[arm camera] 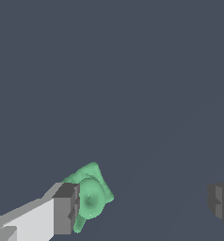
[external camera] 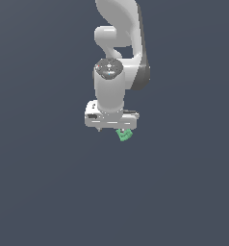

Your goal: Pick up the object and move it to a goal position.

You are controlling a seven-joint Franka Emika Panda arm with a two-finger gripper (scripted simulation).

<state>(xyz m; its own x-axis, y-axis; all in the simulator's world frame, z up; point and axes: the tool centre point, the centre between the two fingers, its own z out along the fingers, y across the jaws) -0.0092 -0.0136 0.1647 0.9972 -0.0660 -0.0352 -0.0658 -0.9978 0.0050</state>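
Right now I see the object (arm camera: 90,195) touching one finger (arm camera: 64,209), hollow facing the spread gripper (arm camera: 144,204); its long axis runs roughly one-to-seven o'clock.

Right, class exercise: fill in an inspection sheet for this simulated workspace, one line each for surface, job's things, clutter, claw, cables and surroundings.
Surface: plain dark grey ground, no markings.
Job's things: small green lumpy object with a round hollow on one face, beside one finger; whether they touch cannot be told. No goal marker seen.
Clutter: nothing seen.
Claw: white claw open, its fingers wide apart; the object is not gripped between them. In the exterior view the object peeks out below the claw.
Cables: nothing seen.
Surroundings: only the white arm against the grey.
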